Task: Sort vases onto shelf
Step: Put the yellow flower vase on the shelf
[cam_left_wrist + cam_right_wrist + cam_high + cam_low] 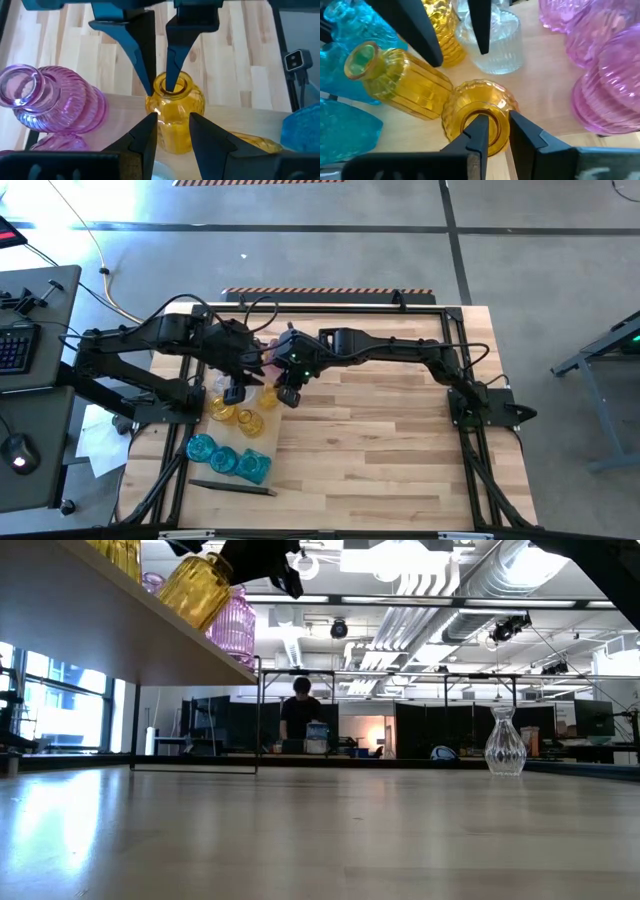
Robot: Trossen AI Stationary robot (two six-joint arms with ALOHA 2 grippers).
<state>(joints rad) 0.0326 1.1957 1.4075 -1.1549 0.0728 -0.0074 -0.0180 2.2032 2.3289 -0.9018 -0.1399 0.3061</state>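
The shelf (pixel 100 630) is a raised light-wood board on the table's left part. On it stand pink vases (pixel 55 105), teal vases (pixel 224 460), a clear ribbed vase (pixel 495 40) and yellow vases (pixel 222 408). My right gripper (pixel 497 125) is shut on one yellow vase (pixel 175 110) by its mouth. My left gripper (pixel 235 392) is open. In its own wrist view its fingers (pixel 145 140) show on either side of that vase. The right wrist view shows them (pixel 427 40) standing beyond it, touching nothing. My right gripper pinches the rim (pixel 500 112) of the yellow vase's mouth, with one finger (pixel 477 127) inside the opening and the other (pixel 522 127) outside. It comes slanting down from the table's right side. The vase (pixel 195 585) hangs tilted over the shelf; whether its base touches the board I cannot tell.
A tall clear vase (pixel 505 745) stands alone on the tabletop, away from the shelf. A thin dark rod (pixel 232 487) lies near the table's near edge. The table's middle and right (pixel 380 440) are bare wood. A person (pixel 300 705) is in the room behind.
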